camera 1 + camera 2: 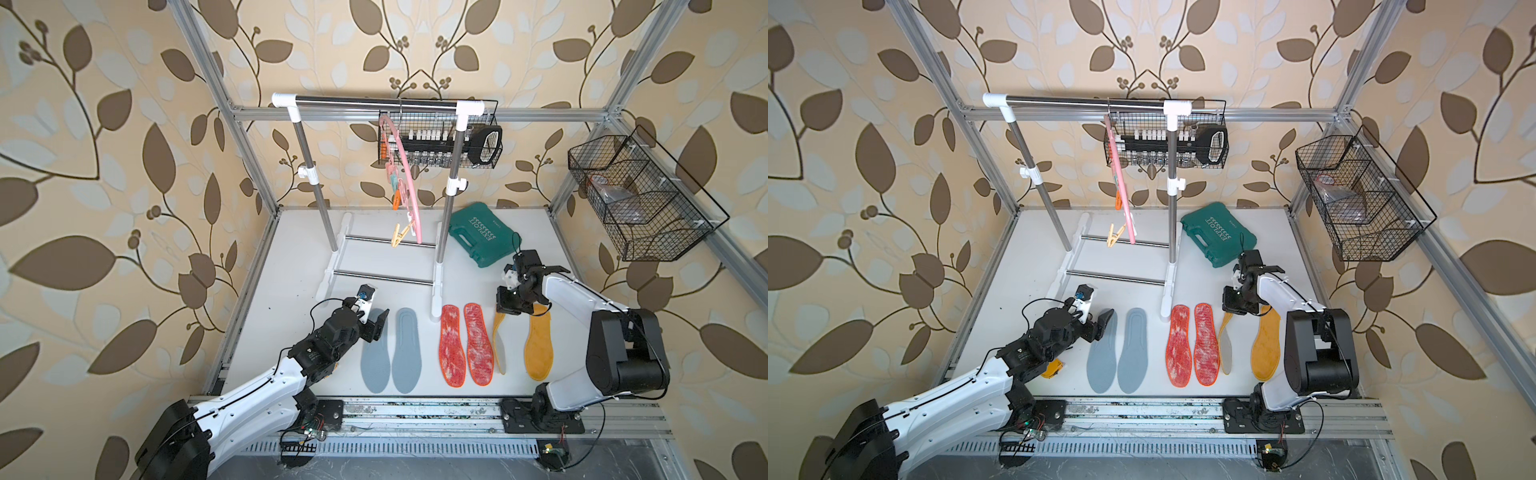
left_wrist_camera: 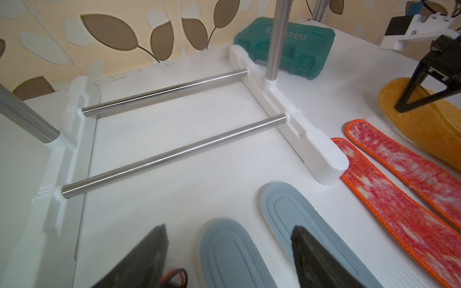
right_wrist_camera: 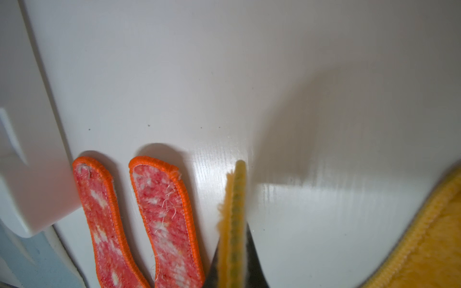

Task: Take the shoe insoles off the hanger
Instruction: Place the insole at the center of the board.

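Item: table (image 1: 291, 257) with six shoe insoles in a row near the front edge. Two blue-grey insoles (image 1: 406, 353) lie flat, then two red-orange insoles (image 1: 452, 347) flat, all apart from one another. One mustard insole (image 1: 539, 349) lies flat at the right end. The second mustard insole (image 1: 500, 340) stands on edge between it and the red pair, grey underside showing. Right gripper (image 1: 508, 307): jaws clenched on the far end of that tilted insole. Left gripper (image 1: 376, 326): jaws spread, holding nothing, over the far end of the outer blue-grey insole. Behind: garment rack (image 1: 374, 99), green case (image 1: 484, 239). Hanger (image 1: 412, 185): on the rack bar, its clips bare, no insole on it. Step judged: setting down the last insole. Next move calls for rolling it flat beside its mate, clear of the red pair, then letting go.
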`<state>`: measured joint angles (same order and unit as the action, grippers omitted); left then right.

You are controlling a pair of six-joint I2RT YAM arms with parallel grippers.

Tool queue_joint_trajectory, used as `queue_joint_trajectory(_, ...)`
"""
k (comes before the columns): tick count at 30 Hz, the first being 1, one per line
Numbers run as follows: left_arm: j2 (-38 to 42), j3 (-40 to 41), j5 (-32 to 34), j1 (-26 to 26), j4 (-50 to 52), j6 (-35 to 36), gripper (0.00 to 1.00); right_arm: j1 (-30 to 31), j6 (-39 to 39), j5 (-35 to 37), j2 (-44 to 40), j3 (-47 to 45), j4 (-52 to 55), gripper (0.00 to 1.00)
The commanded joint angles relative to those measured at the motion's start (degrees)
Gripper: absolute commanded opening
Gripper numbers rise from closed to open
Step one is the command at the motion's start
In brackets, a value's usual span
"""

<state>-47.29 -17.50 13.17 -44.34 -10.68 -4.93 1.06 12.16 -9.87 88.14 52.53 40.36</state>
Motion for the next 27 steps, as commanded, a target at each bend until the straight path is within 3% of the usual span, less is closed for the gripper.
queue_joint_trajectory(1, 0.46, -0.78, -0.29, -0.22, -1.89, 0.19, 0.81, -0.53, -0.30, 2.67, 2.15, 0.78, 0.40, 0.00)
queue_joint_trajectory(5, 0.53, -0.61, -0.36, -0.22, -2.06, 0.05, 0.81, -1.86, -1.52, 4.44, 6.19, 3.26, 1.65, 0.02)
queue_joint_trajectory(10, -0.15, -0.09, -0.56, -0.21, -3.06, 0.12, 0.81, -7.30, -4.82, -3.82, 12.28, 9.45, 6.42, 0.00)
queue_joint_trajectory(15, -0.61, -0.43, -0.47, -0.22, -3.03, 0.45, 0.80, -6.88, -6.72, -14.36, 5.38, 6.70, 2.78, 0.00)
queue_joint_trajectory(21, 0.30, -0.98, -1.87, -0.22, -1.98, 0.36, 0.81, -7.19, -12.69, -15.22, 6.45, 13.45, 15.10, 0.00)
queue_joint_trajectory(27, 1.03, -0.52, -1.60, -0.22, -2.20, 0.05, 0.81, -8.03, -13.47, -6.00, 10.04, 12.91, 17.09, 0.00)
